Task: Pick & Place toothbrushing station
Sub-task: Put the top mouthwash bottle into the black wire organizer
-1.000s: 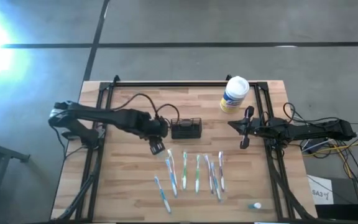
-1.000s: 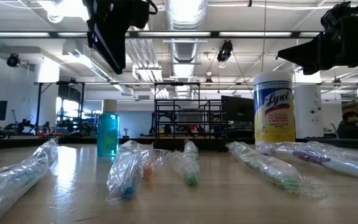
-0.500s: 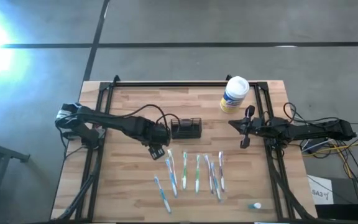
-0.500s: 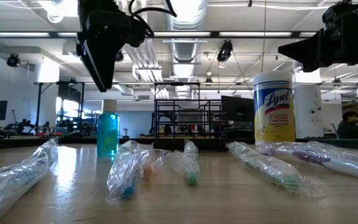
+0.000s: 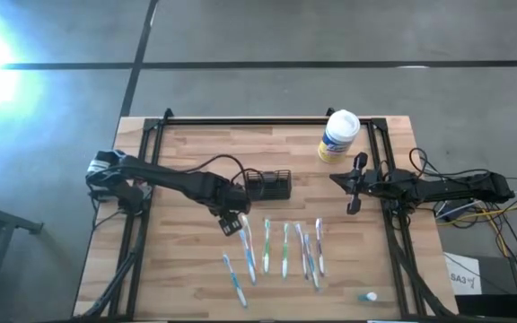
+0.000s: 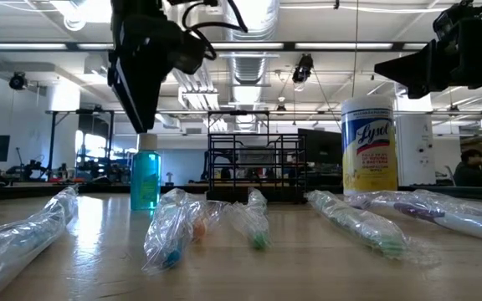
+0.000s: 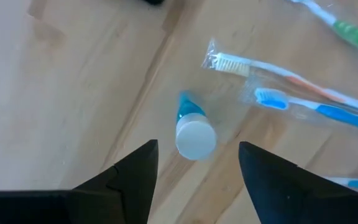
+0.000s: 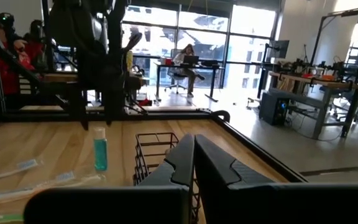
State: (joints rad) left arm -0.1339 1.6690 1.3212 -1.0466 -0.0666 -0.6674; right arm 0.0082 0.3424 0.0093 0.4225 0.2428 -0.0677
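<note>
High view: one black wire-mesh caddy [image 5: 269, 185], long axis running across the table, stands upright.
Eight wrapped toothbrushes [image 5: 284, 249] lie in a row near the caddy, one white-lidded tub [image 5: 338, 135] beyond it. Left gripper [image 5: 231, 223], jaws spread and empty, hangs over a small blue bottle [image 7: 192, 129] beside the caddy. Right gripper [image 5: 354, 185], closed and empty, waits beside the caddy.
</note>
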